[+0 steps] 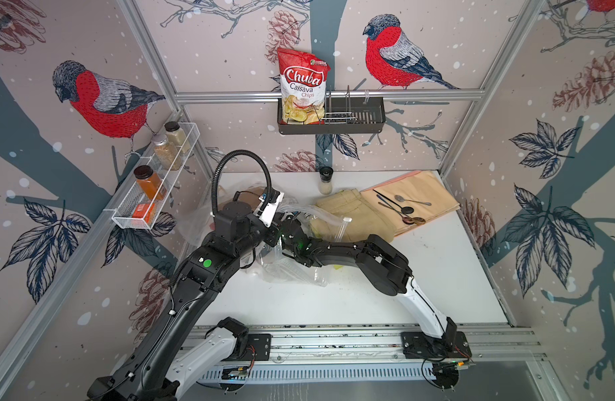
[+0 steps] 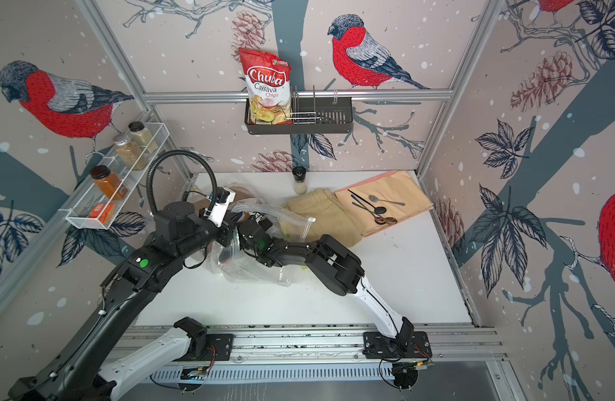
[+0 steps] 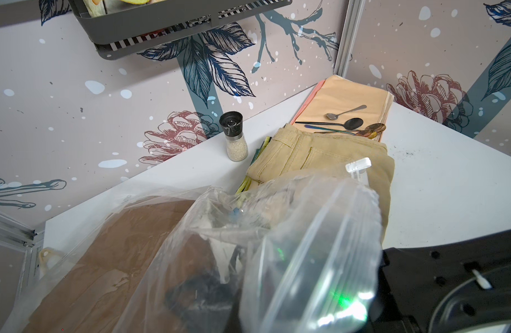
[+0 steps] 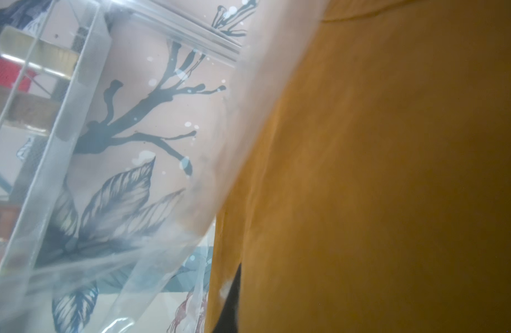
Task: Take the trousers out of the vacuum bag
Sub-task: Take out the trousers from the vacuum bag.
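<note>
1. We see the left claw point(image 1: 275, 232) closed at the raised rim of the vacuum bag point(image 1: 293, 272). The plastic climbs straight to it, so it appears pinched on the bag, though its fingers are hidden.
2. The right claw point(image 1: 289, 223) comes in from 4 o'clock and is pushed into the bag's mouth. We cannot tell whether its jaws are open or closed. Its wrist view is filled with mustard fabric point(image 4: 378, 173) next to clear plastic.
3. The bag lies crumpled at the left part of the desk point(image 1: 438, 277), with its white zip slider point(image 1: 347, 219) standing up at the 2 o'clock end.
4. Inside the bag, at 11 o'clock from the claws, we make out brown trousers point(image 3: 113, 259) and a dark piece point(image 3: 202, 291).
5. Outside the bag, at 2 o'clock, the khaki trousers point(image 1: 340, 215) lie folded on the desk against the bag's mouth, with yellow and teal edges showing under them.
6. Farther toward 2 o'clock, a peach cloth point(image 1: 427, 192) bearing spoons point(image 1: 403, 208) touches the khaki pair. A grinder point(image 1: 326, 180) stands at 12 o'clock.
</note>
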Motion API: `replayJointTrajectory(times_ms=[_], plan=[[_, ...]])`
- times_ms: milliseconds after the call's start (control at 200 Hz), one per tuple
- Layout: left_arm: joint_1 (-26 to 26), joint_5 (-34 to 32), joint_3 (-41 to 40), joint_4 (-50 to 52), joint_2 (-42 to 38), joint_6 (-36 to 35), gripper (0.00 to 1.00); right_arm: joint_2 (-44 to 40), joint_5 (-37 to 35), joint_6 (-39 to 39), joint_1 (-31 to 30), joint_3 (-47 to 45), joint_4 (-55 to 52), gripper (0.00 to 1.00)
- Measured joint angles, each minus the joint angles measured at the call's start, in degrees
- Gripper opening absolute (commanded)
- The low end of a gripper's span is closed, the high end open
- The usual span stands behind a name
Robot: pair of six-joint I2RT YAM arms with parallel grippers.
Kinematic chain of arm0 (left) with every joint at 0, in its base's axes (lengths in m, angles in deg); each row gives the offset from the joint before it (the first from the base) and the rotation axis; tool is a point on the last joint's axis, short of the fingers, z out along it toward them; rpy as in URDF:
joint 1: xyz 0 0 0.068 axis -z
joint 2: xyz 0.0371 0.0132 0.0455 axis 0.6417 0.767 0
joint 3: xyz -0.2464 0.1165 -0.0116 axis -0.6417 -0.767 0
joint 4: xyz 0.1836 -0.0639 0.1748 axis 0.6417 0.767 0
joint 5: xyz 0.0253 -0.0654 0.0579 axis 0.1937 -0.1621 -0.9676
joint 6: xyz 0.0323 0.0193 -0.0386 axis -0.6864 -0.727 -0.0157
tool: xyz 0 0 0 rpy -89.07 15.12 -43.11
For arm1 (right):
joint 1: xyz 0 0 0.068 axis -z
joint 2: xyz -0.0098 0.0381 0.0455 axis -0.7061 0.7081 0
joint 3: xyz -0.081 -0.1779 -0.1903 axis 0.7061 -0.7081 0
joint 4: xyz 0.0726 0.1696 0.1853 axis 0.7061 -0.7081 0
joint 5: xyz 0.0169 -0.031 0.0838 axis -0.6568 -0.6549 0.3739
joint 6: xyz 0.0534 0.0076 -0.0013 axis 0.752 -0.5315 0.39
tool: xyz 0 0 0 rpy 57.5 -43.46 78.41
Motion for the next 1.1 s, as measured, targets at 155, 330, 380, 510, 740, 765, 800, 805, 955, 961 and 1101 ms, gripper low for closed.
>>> replayJointTrajectory(times_ms=[155, 330, 380, 510, 740, 765, 800, 805, 955, 961, 1101], plan=[[0.0, -0.39, 0.0, -0.31, 0.39, 0.42, 0.0, -3.37, -0.31, -1.64, -0.46, -2.67, -2.36, 0.0], [-0.09, -1.68, 0.33, -0.31, 1.18, 0.57, 0.0, -7.63, -0.35, -3.1, -0.81, -6.23, -4.59, 0.0], [-0.09, -1.9, 0.59, -0.31, 1.44, 0.57, 0.0, -9.11, -0.35, -3.82, -0.92, -7.48, -4.92, 0.0], [-0.11, -2.64, 0.79, -0.31, 1.77, 0.59, 0.0, -13.27, -0.35, -4.81, -0.94, -10.67, -6.12, 0.0], [-0.13, -4.2, 0.66, -1.4, 2.1, 1.55, 0.0, -19.67, -0.37, -7.56, -1.51, -14.71, -9.22, 0.0], [-0.13, -4.46, 0.63, -1.55, 2.14, 1.57, 0.0, -20.33, -0.37, -7.85, -1.57, -14.93, -9.68, 0.0], [-0.13, -4.55, 0.61, -1.57, 2.21, 1.62, 0.0, -21.18, -0.35, -8.52, -1.6, -15.15, -10.38, 0.0], [-0.13, -4.57, 0.61, -1.6, 2.23, 1.62, 0.0, -21.29, -0.35, -8.61, -1.62, -15.17, -10.45, 0.0], [-0.17, -4.87, 0.5, -2.1, 2.34, 1.68, 0.0, -25.27, -0.15, -10.8, -1.66, -16.35, -12.85, 0.0], [-0.17, -4.87, 0.5, -2.12, 2.34, 1.68, 0.0, -25.35, -0.13, -10.84, -1.66, -16.37, -12.92, 0.0], [-0.17, -5.2, 0.17, -2.86, 2.32, 1.84, 0.0, -29.07, 0.2, -13.18, -1.64, -17.62, -15.69, 0.0]])
